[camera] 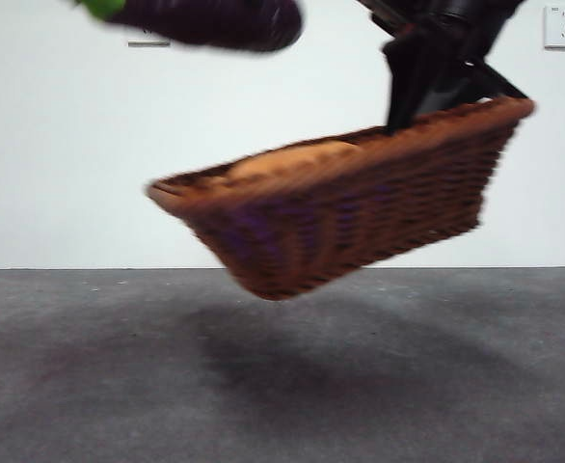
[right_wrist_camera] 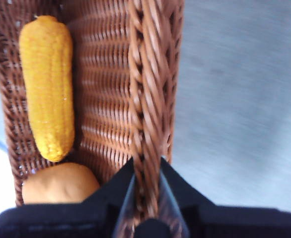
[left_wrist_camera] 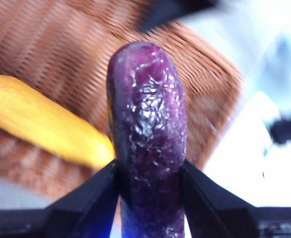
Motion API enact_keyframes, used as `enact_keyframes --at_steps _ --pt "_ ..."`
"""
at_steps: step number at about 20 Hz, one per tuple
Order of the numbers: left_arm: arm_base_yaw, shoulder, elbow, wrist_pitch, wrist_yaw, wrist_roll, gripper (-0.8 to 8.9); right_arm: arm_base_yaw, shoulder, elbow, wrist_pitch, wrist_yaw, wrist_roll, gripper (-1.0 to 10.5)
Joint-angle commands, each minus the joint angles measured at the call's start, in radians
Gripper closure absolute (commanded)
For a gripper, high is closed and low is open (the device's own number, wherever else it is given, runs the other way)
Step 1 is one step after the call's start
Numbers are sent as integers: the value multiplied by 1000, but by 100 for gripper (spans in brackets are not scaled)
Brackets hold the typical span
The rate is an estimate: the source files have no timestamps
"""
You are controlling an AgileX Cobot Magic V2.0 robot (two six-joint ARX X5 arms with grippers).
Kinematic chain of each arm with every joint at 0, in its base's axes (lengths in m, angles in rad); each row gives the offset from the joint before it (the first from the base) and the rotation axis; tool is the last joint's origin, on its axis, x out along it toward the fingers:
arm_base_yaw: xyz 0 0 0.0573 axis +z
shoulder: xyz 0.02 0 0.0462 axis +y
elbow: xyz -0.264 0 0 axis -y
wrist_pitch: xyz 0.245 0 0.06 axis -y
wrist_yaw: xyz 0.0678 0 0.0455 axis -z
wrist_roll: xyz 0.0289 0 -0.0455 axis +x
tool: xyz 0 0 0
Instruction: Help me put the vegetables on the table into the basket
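I am holding the eggplant point(left_wrist_camera: 148, 134) in my left hand point(left_wrist_camera: 149, 173), jaws clamped on its glossy, firm-looking body above the basket point(camera: 360, 207). My right hand point(right_wrist_camera: 146, 171) is pinching the braided rim, keeping the basket tilted clear of the surface point(camera: 282, 386). The corn cob point(right_wrist_camera: 47, 87) and potato point(right_wrist_camera: 61, 183) are lying inside. I am judging the eggplant light but slick, best gripped mid-body; the wicker is stiff, rim-held.

From my front feed the dark purple eggplant point(camera: 210, 21) is cut off at the top edge — and the tan-brown potato point(camera: 292, 157) shows only above the blurred wicker basket's point(camera: 360, 207) rim.
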Motion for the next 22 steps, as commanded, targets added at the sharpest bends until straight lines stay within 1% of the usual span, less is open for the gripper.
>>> enact_keyframes --at_steps 1,3,4,6,7,8,10,11,12,13,14,16,19,21,22 --pt "38 -36 -146 154 16 -216 822 47 -9 -3 30 -12 63 954" --pt "60 -47 -201 249 15 -294 822 86 -9 -3 56 -6 94 954" --pt "65 -46 -206 273 -5 -311 821 100 -9 -3 66 -7 107 954" --pt "66 -46 -206 331 -89 -342 821 138 -9 -3 85 0 126 954" --pt "67 -46 -206 349 -102 -355 821 152 -9 -3 87 18 135 954" --pt "71 -46 -206 360 -121 -357 817 166 -9 -3 87 31 142 954" --pt "80 -46 -206 351 -195 -407 800 187 -9 -3 88 34 147 954" --pt "80 -46 -206 346 -225 -426 715 190 -9 -3 88 34 153 954" --pt "80 -46 -206 346 -224 -427 577 190 -9 -3 88 34 157 954" --pt "82 -46 -206 346 -223 -426 415 190 -9 -3 88 32 157 954" --pt "82 -46 -206 346 -223 -426 322 190 -9 -3 88 32 157 954" --pt "81 -46 -206 376 -212 -434 312 190 -9 -3 89 18 156 954" --pt "81 -47 -206 392 -212 -431 312 189 -9 -3 102 19 147 954" --pt "85 -72 -205 382 -212 -386 312 184 -9 -3 111 43 140 954" --pt "85 -100 -205 369 -215 -348 312 169 -9 -3 106 46 129 955"
